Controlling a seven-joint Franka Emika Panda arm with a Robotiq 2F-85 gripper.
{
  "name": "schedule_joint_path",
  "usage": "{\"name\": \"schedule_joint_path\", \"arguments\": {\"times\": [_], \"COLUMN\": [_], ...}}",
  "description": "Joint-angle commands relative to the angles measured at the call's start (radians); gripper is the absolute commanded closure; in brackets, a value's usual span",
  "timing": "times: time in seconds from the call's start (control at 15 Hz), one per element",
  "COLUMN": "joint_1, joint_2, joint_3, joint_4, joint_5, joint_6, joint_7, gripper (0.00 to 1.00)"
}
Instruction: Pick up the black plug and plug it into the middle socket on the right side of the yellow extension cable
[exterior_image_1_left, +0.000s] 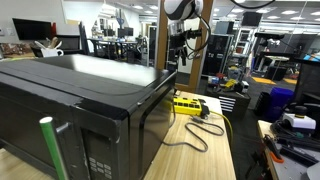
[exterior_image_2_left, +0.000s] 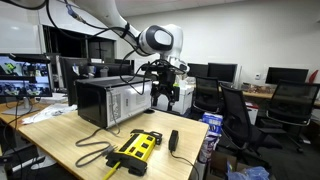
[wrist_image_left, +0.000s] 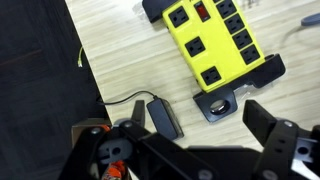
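Note:
The yellow extension cable (wrist_image_left: 212, 40) lies on the wooden table, its dark sockets in two rows, with a black end bracket (wrist_image_left: 222, 100). It shows in both exterior views (exterior_image_1_left: 186, 102) (exterior_image_2_left: 137, 148). The black plug (wrist_image_left: 165, 118), a small black block on a thin cord, lies flat on the table beside the strip's end; it also shows in an exterior view (exterior_image_2_left: 173, 140). My gripper (wrist_image_left: 195, 125) is open and empty. It hangs well above the table, over the plug and strip, in both exterior views (exterior_image_1_left: 180, 48) (exterior_image_2_left: 166, 96).
A big black microwave (exterior_image_1_left: 80, 100) (exterior_image_2_left: 105, 100) stands on the table next to the strip and fills the left of the first exterior view. Black cords loop over the table (exterior_image_1_left: 190, 135). Office chairs (exterior_image_2_left: 235, 115) stand past the table edge.

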Motion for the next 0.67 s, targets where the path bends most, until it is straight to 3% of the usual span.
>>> {"name": "schedule_joint_path", "arguments": {"times": [0.0,0.6], "joint_1": [-0.051,-0.103], "joint_2": [0.009,0.0], "joint_3": [0.026,0.066], "joint_4": [-0.013,-0.171], "joint_5": [0.009,0.071], "joint_6": [0.051,0.427], "joint_7": [-0.154,-0.231], "gripper": [0.0,0.0]}}
